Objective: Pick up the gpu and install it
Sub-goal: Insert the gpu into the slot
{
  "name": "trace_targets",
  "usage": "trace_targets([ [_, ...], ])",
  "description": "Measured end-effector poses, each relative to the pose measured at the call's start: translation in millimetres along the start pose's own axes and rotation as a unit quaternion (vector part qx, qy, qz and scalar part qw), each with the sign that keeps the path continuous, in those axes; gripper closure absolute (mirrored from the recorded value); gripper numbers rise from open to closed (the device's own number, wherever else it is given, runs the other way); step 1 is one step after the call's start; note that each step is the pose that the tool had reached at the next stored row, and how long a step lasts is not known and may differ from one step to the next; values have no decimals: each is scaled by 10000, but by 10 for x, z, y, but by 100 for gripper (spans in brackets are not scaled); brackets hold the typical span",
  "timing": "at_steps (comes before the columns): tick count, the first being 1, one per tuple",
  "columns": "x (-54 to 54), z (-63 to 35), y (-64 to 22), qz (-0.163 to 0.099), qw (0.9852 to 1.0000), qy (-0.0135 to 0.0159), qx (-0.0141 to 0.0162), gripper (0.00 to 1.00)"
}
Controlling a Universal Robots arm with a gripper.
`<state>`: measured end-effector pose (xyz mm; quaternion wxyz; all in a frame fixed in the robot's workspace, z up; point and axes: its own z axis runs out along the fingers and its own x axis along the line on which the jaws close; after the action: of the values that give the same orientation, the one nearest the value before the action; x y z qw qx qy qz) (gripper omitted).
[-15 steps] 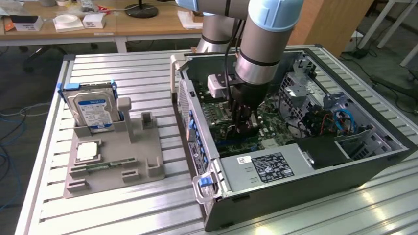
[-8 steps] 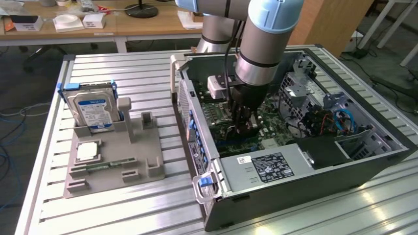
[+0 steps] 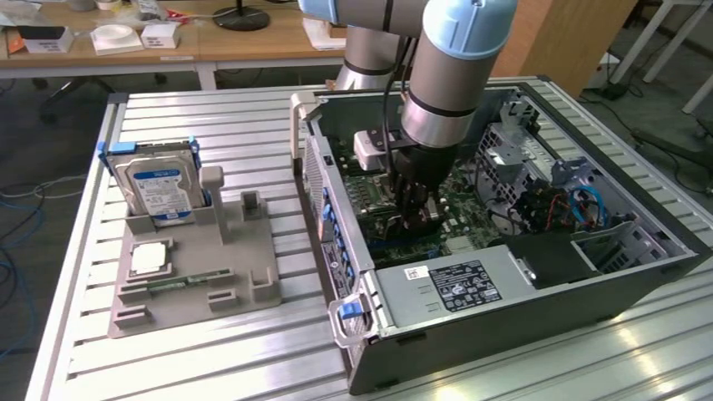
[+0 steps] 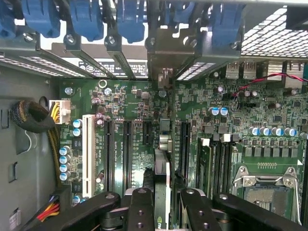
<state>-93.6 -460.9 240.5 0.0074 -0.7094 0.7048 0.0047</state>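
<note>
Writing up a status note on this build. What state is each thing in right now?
pincer: shut on the gpu, lowered inside the case
gpu: held edge-on over the motherboard slots
computer case: side open
hard drive: standing upright in the grey holder
memory stick: standing on its long edge in the holder

The gpu (image 4: 162,144) is a thin dark card seen edge-on, standing upright above the green motherboard (image 4: 269,144) between expansion slots, its metal bracket end toward the case's rear slot openings.
</note>
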Motion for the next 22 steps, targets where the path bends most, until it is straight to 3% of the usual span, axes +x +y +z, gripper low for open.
trace_targets([
  [22,1,65,18,0,10000,-1,0,74],
])
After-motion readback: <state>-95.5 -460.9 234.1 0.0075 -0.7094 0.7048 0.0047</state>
